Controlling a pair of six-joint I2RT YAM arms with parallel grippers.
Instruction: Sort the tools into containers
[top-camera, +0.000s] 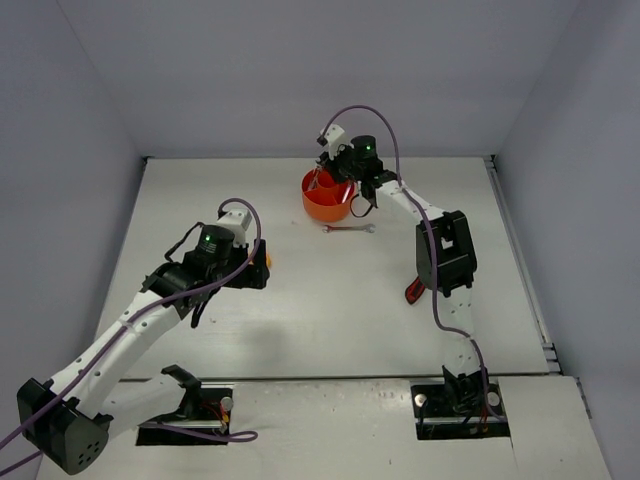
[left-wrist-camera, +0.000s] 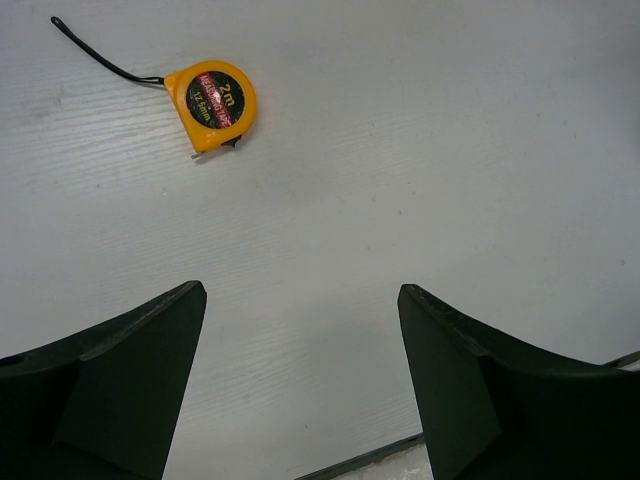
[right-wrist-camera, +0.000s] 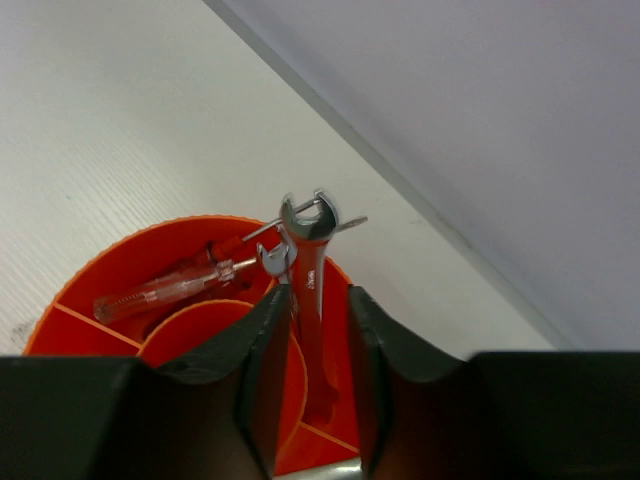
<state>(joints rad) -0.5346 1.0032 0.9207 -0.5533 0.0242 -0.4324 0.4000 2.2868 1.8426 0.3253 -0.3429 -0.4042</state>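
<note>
The wrench (right-wrist-camera: 308, 235) stands nearly upright in the outer ring of the orange tub (right-wrist-camera: 110, 270). Its lower end is down in the compartment and its open-end head pokes above the far rim. Its long axis runs straight up the slot of the right gripper (right-wrist-camera: 318, 292), whose jaws are only slightly parted, with a sliver of orange showing on each side of the shank, so it looks let go rather than pinched. Backing out along that same axis seems the clean way off. A sideways pull would likely tip it onto the smaller wrench (right-wrist-camera: 275, 258), which leans just beside its head. A screwdriver (right-wrist-camera: 160, 288) lies in the neighbouring compartment, clear of the fingers. On the table (left-wrist-camera: 450, 150) near the tub, on its near side, lies a loose wrench (top-camera: 350, 229); the right arm is much the nearer to it. The utility knife (top-camera: 413, 291) is half hidden under that arm's elbow. Well apart, the left gripper (left-wrist-camera: 300, 291) hangs wide open and empty over bare surface. The tape measure (left-wrist-camera: 211, 104) is ahead of it and off to its left, with nothing between them.
</note>
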